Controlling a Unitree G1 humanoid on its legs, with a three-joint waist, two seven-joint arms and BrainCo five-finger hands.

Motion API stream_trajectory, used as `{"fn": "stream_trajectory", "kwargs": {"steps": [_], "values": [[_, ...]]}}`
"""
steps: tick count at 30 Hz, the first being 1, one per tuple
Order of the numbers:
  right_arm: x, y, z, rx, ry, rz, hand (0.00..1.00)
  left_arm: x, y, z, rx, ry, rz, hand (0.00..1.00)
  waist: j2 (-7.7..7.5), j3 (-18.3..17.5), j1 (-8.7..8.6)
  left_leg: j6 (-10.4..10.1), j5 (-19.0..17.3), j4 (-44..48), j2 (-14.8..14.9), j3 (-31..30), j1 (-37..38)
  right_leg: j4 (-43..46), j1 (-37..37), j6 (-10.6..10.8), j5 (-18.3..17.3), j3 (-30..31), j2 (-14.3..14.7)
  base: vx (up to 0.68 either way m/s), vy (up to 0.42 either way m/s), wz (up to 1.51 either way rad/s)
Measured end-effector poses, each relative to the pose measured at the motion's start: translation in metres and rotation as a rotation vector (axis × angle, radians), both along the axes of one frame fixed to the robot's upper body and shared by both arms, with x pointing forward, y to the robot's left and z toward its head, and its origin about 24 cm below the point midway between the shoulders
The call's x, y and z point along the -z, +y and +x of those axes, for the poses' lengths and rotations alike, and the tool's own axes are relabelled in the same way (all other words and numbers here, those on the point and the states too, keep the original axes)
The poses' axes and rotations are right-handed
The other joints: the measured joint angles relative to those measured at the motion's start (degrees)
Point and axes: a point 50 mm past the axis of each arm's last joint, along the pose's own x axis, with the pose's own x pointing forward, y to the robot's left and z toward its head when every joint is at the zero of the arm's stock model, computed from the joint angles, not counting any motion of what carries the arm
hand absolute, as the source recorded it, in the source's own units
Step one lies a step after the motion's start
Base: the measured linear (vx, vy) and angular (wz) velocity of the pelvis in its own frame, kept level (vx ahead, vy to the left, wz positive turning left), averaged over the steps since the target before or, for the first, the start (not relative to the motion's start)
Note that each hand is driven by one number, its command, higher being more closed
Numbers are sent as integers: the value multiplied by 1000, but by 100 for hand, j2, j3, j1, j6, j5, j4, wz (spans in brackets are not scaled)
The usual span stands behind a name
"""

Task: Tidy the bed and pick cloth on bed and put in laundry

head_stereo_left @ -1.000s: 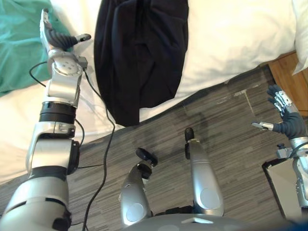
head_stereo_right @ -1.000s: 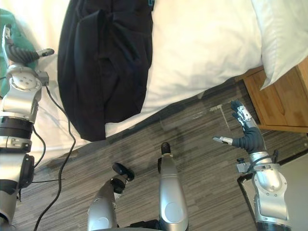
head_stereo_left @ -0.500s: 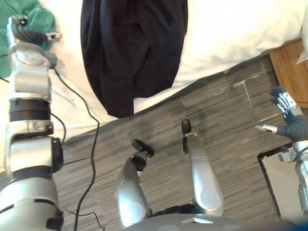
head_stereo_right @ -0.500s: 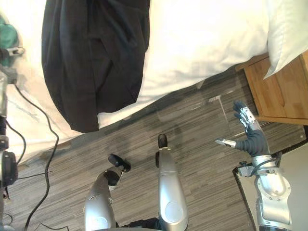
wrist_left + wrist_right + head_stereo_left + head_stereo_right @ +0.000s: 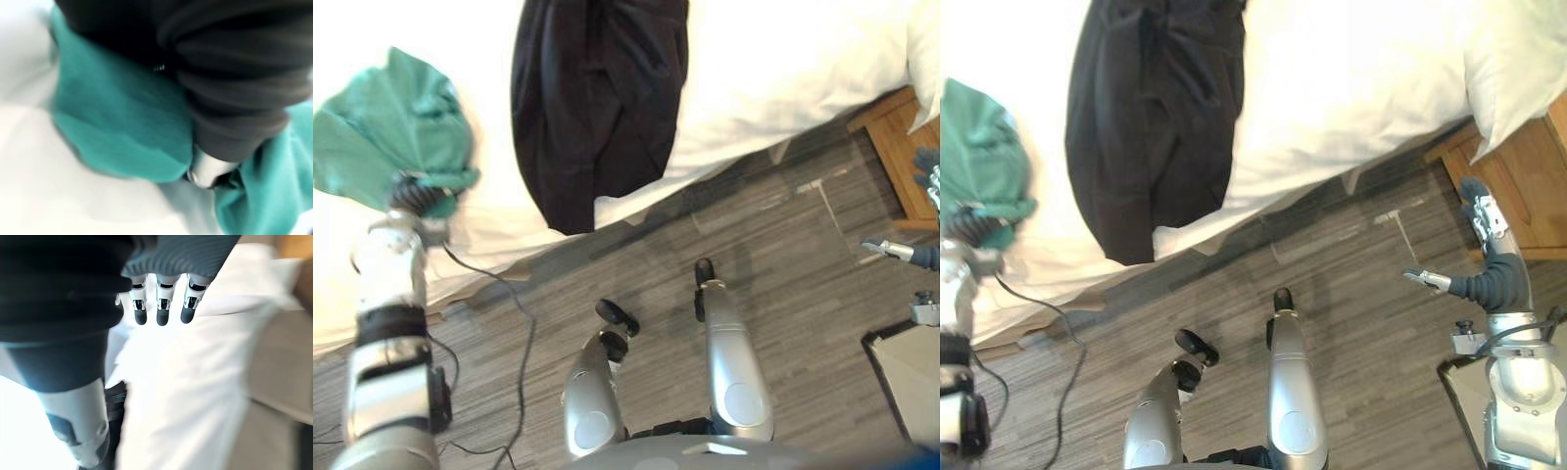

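Observation:
A green cloth (image 5: 396,132) lies bunched on the white bed (image 5: 783,69) near its edge. My left hand (image 5: 416,194) is under the bunch and shut on it. In the left wrist view the teal fabric (image 5: 117,117) wraps around the hand's dark cover (image 5: 234,73), and the fingers are buried in the folds. A black garment (image 5: 597,108) is spread on the bed, its lower end hanging over the edge toward the floor. My right hand (image 5: 1489,279) hovers over the floor at the far right, open with straight fingers (image 5: 159,308), holding nothing.
A wooden nightstand (image 5: 1528,196) stands beside the bed at the right, with a white pillow (image 5: 1518,69) above it. A pale container with a dark rim (image 5: 911,372) sits on the grey plank floor (image 5: 783,255) under the right arm.
My left hand has curled shut on the green cloth, which is now gathered into a bunch near the bed's edge. The camera view has shifted. The right hand stays open.

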Motion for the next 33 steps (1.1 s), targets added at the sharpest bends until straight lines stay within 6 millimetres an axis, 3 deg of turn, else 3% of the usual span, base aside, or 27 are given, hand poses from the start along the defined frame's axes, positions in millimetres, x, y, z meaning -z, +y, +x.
{"fn": "stream_trajectory", "kwargs": {"steps": [2,3,5,10,13,17,21,22,25,28,29,32,33], "values": [[-5,8,-1,6,-7,-37,0,54,-27,-32,10,101,-91,100,8,-263,122,-1,1,-108,12,-101,208,-118,326,-20,-34,-141,14,134,-56,16],[-6,12,-3,11,-5,-44,0,88,-47,-57,23,195,-145,100,-48,-440,204,-3,2,-183,48,-117,354,-230,533,-28,-41,-245,45,133,-47,20],[-4,17,-5,21,-2,-18,0,137,-80,-108,37,396,-220,100,-233,-694,373,-14,8,-300,66,-233,539,-397,859,-30,-43,-395,51,122,-30,20],[8,25,3,33,64,-38,0,180,-112,-187,62,679,-265,100,-632,-1004,531,-119,78,-572,-100,-605,822,-755,1509,18,-40,-740,-48,54,8,37],[28,32,28,5,181,-14,0,187,-110,-206,56,742,-253,100,-631,-1140,659,-116,76,-587,-162,-795,892,-1172,1878,145,134,-855,-56,-7,62,26],[54,48,62,4,337,-38,0,186,-109,-205,69,729,-214,100,-660,-1142,810,-75,109,-696,-233,-954,801,-1578,2007,190,396,-933,-43,-76,58,15],[65,65,102,53,427,-104,0,180,-93,-199,63,718,-104,100,-825,-947,1010,-2,250,-754,-238,-1163,526,-2106,2079,131,724,-1063,65,-79,20,18],[60,65,114,81,426,-111,0,175,-85,-191,58,702,-55,100,-894,-796,1114,17,302,-759,-231,-1223,438,-2198,2078,141,819,-1093,101,-67,4,16],[37,64,139,128,390,-139,0,165,-70,-177,52,668,30,100,-976,-491,1210,68,386,-749,-232,-1386,237,-2366,2079,113,962,-1228,133,-59,11,25],[-3,57,161,196,329,-198,0,151,-59,-156,68,603,98,100,-1001,-79,1428,109,433,-734,-235,-1466,106,-2526,2075,92,1092,-1274,167,-42,26,18],[-24,52,171,237,294,-202,0,145,-56,-148,68,572,116,100,-993,71,1476,125,446,-679,-237,-1574,-53,-2585,2036,90,1128,-1369,175,-21,24,22],[-60,40,180,316,247,-228,0,135,-52,-134,88,533,166,100,-984,264,1618,168,478,-610,-235,-1680,-351,-2614,1842,63,1181,-1390,194,10,27,18],[-64,39,180,323,241,-229,0,135,-52,-133,91,531,171,100,-982,288,1627,168,478,-599,-235,-1690,-372,-2616,1833,63,1182,-1390,194,8,25,16]]}}
